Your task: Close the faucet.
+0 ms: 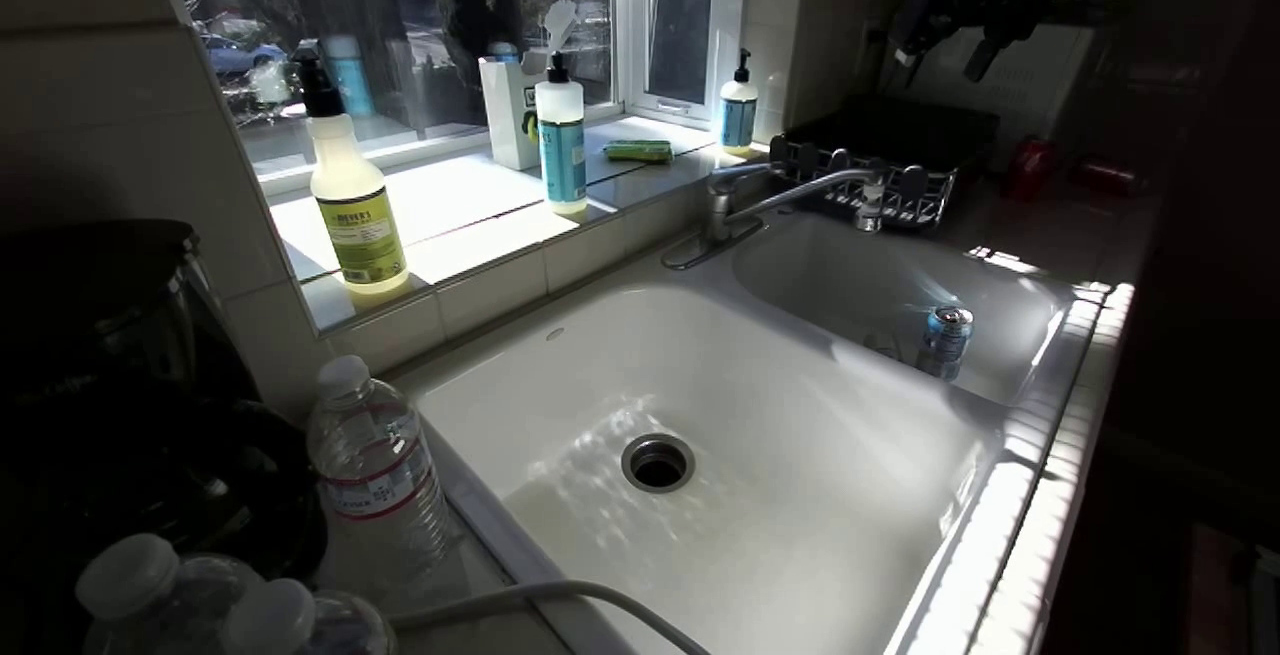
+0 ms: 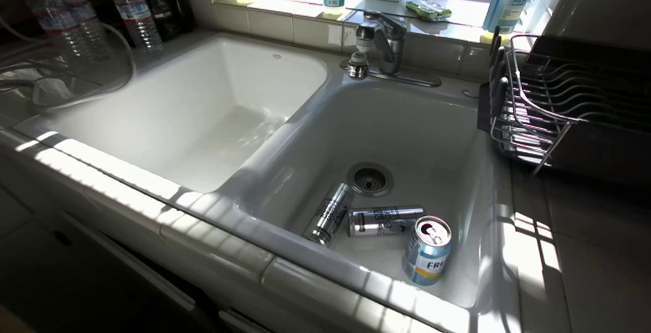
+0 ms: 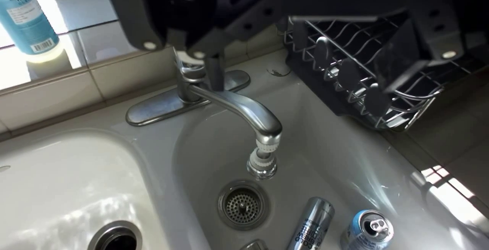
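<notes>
The chrome faucet shows in both exterior views (image 1: 718,205) (image 2: 390,51) and in the wrist view (image 3: 248,107). Its spout reaches over the basin that holds cans. Its short lever handle (image 1: 745,171) sits on top of the base; in the wrist view the gripper hides it. My gripper (image 1: 940,70) is open and empty, up above the dish rack in an exterior view. In the wrist view the gripper (image 3: 303,86) comes in from the top with its fingers (image 3: 217,72) wide apart. One finger overlaps the faucet in the picture; I see no contact.
A dish rack (image 2: 539,114) stands beside the basin. Several cans, one a blue can (image 2: 427,254), are in that basin. Soap bottles (image 1: 562,150) (image 1: 738,115) stand on the window sill behind the faucet. Plastic water bottles (image 1: 375,465) stand beside the other basin (image 1: 760,385).
</notes>
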Controlling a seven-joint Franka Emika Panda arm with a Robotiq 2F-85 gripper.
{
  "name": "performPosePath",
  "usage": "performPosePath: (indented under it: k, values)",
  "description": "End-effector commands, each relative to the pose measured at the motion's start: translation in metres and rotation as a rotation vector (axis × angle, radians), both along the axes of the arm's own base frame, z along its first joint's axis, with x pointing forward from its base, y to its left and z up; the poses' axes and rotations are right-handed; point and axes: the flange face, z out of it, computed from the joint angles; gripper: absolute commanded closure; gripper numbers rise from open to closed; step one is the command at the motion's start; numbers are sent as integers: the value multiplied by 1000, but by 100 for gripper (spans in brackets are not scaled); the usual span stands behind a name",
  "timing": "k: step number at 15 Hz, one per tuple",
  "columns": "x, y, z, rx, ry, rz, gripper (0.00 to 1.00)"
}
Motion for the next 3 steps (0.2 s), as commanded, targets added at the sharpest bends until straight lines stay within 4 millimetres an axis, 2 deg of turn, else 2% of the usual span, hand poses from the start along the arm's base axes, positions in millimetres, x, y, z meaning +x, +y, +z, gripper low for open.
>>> performPosePath:
  k: [1,3]
  values:
    - [0,0,0,1,1,-1,0]
    - [-1,0,-1,2,2,-3,0]
